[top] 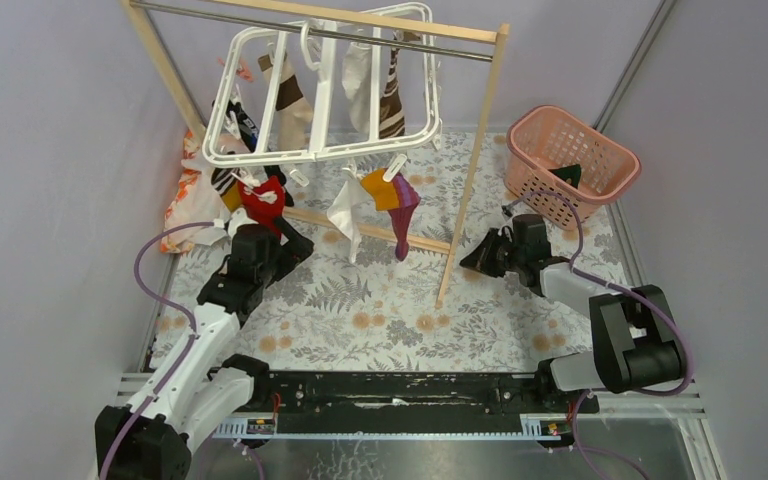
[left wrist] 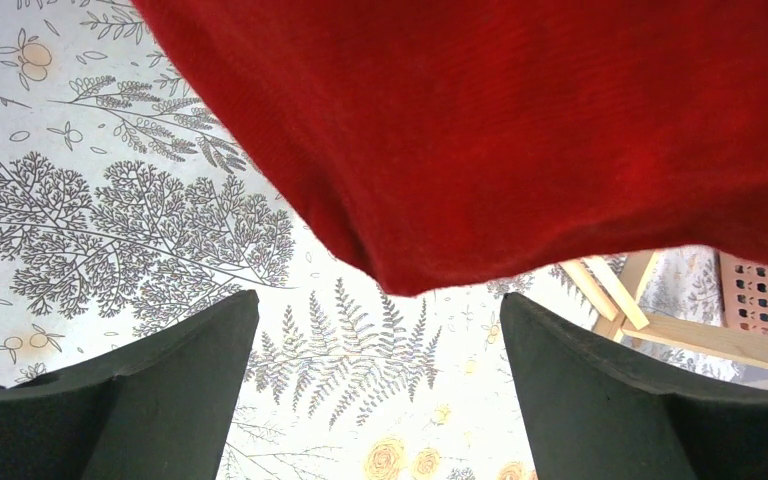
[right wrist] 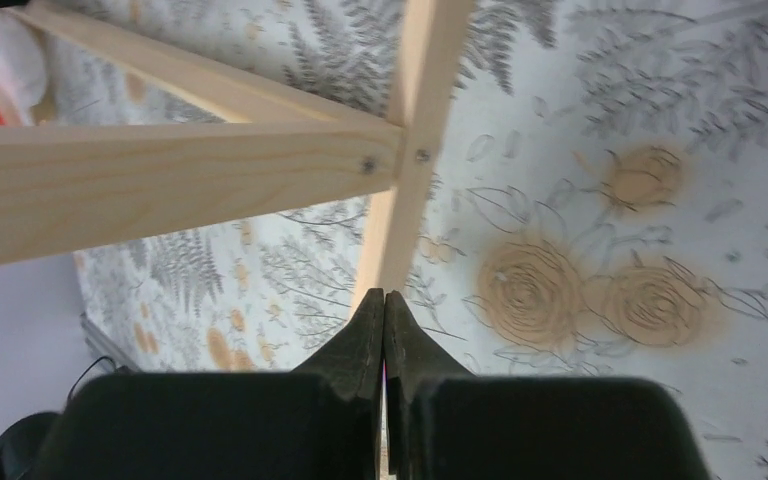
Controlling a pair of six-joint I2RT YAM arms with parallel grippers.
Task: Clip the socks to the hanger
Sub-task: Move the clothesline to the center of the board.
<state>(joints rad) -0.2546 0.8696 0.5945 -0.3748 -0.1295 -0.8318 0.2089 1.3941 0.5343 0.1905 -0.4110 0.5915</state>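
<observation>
Seen from above, the hanger (top: 320, 153) hangs at twelve o'clock, socks (top: 392, 98) clipped on. The wrist views alone show the left gripper (left wrist: 380, 330) spread wide under a red sock (left wrist: 520, 130) and the right gripper (right wrist: 384, 300) pressed together beside the wooden rack (right wrist: 160, 180).

a large white plastic rectangular hanger (top: 320, 151) hangs tilted from the metal rod (top: 450, 51) of a light wooden rack (top: 472, 170) on a floral-patterned table (top: 380, 310). along the hanger's near edge dangle a small red sock (top: 263, 200), a white sock (top: 345, 212), an orange sock (top: 380, 188) and a purple sock (top: 403, 215); a brown-striped sock (top: 392, 100) hangs behind the bars. the left arm's black gripper (top: 263, 232) sits just under the red sock. the right arm's black gripper (top: 472, 260) lies near the rack's right post, with a pink lattice basket (top: 540, 180) behind it.
</observation>
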